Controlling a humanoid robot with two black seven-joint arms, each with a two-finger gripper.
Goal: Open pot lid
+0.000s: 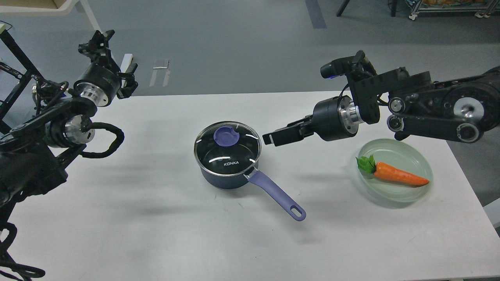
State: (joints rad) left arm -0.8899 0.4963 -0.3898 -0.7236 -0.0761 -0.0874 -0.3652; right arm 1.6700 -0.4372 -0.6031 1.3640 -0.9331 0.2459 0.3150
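Grey room, white table (pixel 156 234).
Smooth grey floor (pixel 234 47) stretches toward twelve o'clock; a wheeled rack (pixel 449 9) stands at one o'clock.

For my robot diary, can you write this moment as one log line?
lid: on pot | right hand: beside lid, empty | left hand: far off
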